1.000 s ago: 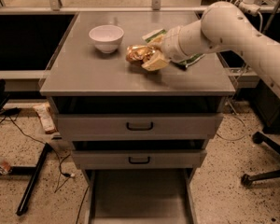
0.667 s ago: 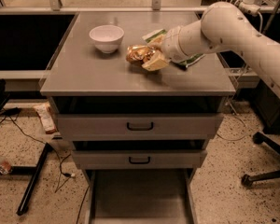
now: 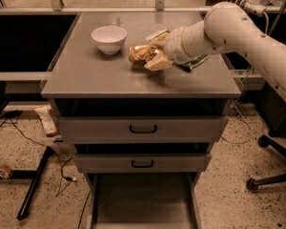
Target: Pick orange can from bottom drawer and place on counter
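The orange can is a shiny, crinkled orange-gold object at the middle of the counter, low on its surface. My gripper reaches in from the right on the white arm, and its pale fingers are open at the can's right side. The bottom drawer is pulled open at the lower edge of the view, and its grey floor holds nothing that I can see.
A white bowl stands on the counter left of the can. A green snack bag lies partly under my arm. Two closed drawers with black handles sit above the open one. Cables lie on the floor at left, and a chair base stands at right.
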### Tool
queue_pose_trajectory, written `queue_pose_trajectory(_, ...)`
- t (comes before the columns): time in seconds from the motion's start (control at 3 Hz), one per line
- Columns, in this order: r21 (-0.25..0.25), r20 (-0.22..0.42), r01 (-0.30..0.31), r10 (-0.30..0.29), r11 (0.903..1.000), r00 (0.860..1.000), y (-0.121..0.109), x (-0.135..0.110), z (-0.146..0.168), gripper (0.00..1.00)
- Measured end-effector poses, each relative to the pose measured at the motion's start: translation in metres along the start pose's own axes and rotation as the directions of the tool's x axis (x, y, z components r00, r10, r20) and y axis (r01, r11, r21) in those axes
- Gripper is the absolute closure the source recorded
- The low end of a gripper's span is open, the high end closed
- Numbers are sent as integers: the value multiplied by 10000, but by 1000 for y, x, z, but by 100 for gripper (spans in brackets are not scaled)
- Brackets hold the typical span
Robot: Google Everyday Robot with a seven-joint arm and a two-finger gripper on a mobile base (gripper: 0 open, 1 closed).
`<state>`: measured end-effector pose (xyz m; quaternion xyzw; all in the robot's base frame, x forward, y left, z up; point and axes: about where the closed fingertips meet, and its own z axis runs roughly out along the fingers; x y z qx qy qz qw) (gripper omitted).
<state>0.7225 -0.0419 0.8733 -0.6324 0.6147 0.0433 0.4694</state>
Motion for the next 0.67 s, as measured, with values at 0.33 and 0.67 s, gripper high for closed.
queue_pose_trajectory(0.33,-1,0,0,0,10000,10000,0,0,0,0)
queue_pose_trajectory(0.67,-1,0,0,0,10000,10000,0,0,0,0)
